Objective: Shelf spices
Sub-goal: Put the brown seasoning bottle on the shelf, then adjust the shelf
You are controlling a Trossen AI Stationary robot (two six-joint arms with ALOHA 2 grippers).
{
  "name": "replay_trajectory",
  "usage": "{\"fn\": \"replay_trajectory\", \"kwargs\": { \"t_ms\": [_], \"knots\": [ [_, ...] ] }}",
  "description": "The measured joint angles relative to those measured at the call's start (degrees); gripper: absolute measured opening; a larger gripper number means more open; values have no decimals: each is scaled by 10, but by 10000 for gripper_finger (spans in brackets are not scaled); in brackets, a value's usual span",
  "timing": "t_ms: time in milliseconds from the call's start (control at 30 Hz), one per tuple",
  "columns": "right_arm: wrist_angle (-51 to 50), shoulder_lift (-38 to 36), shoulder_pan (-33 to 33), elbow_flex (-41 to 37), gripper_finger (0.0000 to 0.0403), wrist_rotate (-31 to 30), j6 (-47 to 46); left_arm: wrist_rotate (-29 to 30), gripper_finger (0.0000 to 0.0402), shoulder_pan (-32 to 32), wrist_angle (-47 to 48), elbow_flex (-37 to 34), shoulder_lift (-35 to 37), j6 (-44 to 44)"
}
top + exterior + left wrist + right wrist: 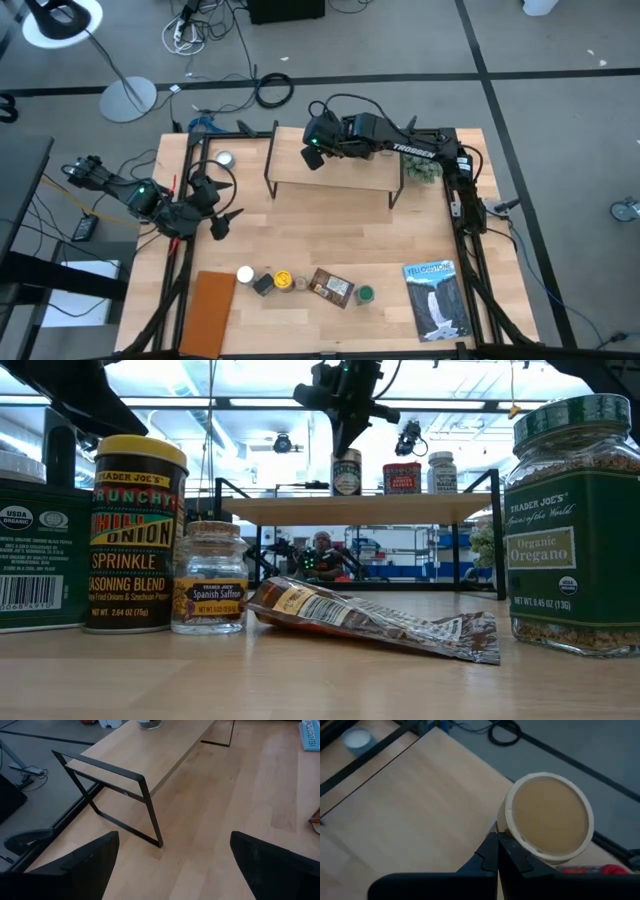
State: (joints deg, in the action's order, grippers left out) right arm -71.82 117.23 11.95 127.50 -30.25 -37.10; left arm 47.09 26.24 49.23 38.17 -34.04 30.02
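The shelf (335,172) stands at the far middle of the table and carries three spice containers (402,477). My right gripper (497,851) is shut and hangs over the shelf's left part (312,155), right by a tan-lidded jar (547,815) that stands upright on the plank (346,473). My left gripper (175,870) is open near the table's left edge (215,215), raised and facing the shelf's left leg (145,805). More spices stand along the near edge: a white-topped jar (245,273), a yellow-topped jar (283,281), the brown packet (330,286) lying flat, and a green-topped jar (366,294). My right gripper's shut fingertips (490,851) point down beside the rim of the tan lid (512,832). I cannot tell whether they touch it. The jar stands upright on the shelf.
The blue-and-white book (437,298) lies at the near right, the brown board (208,312) at the near left. The silver tin (224,158) sits left of the shelf. Bare table (330,235) lies between shelf and spice row. Black frame rails (190,200) edge the table.
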Motion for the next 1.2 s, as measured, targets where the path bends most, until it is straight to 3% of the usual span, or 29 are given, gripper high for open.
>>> {"fn": "replay_trajectory", "kwargs": {
  "t_ms": [333,533,800,1067,1200],
  "knots": [
    [41,-7,-3,0,0,-5,45,3,387,0,0,0,0,0],
    [2,-54,-55,0,1,-68,33,3,387,0,0,0,0,4],
    [-183,-92,-168,0,1,-162,-137,3,387,0,0,0,0,4],
    [-182,-112,-273,-65,1,-163,-225,3,388,0,-1,0,0,3],
    [-182,-117,-329,-131,1,-166,-335,3,387,0,-2,0,0,3]
  ]
}}
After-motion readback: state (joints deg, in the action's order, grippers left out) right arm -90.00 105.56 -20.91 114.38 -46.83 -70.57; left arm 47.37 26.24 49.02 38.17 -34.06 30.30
